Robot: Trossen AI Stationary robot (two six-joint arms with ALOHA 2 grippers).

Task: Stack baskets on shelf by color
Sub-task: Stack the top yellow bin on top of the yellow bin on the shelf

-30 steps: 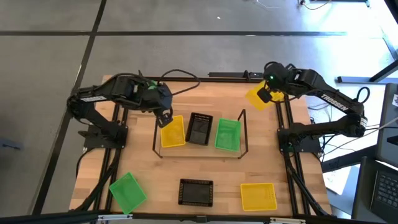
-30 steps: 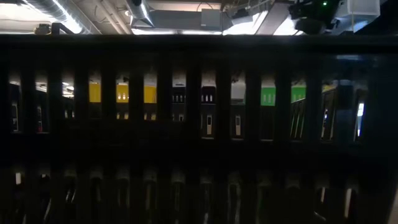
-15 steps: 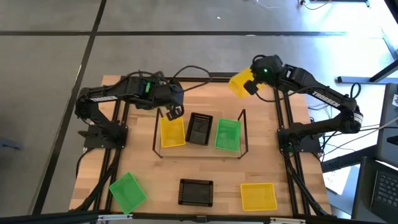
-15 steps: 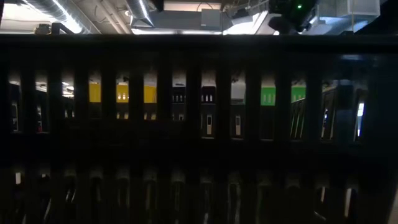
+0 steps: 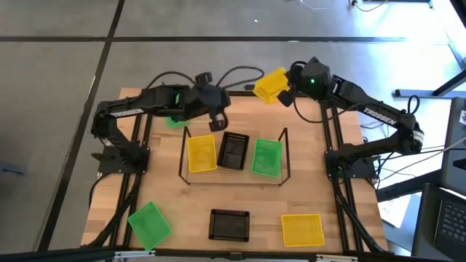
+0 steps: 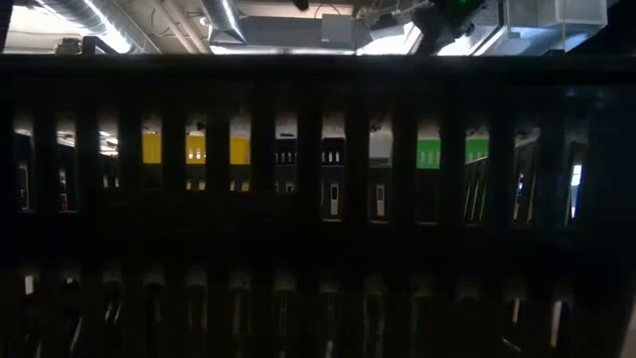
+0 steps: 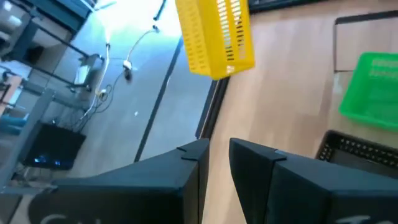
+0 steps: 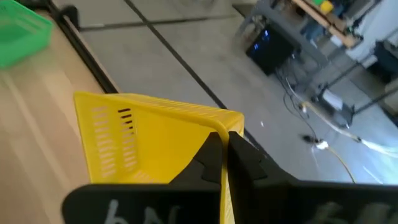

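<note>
Currently a green basket [image 5: 149, 223] is left loose at the table's near left corner. The left gripper [image 5: 218, 120], jaws parted and empty, is raised behind the shelf [image 5: 234, 179], where yellow, black and green baskets sit side by side. A yellow basket [image 5: 271, 84] is pinched by its rim in the right gripper [image 5: 285, 95], aloft past the shelf's back edge. Next, likely: it is to be carried toward the left gripper and handed over.

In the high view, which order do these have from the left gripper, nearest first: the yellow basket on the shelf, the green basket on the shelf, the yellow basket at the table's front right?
From the left gripper:
1. Yellow basket on the shelf, left slot.
2. Green basket on the shelf, right slot.
3. Yellow basket at the front right, on the table.
</note>
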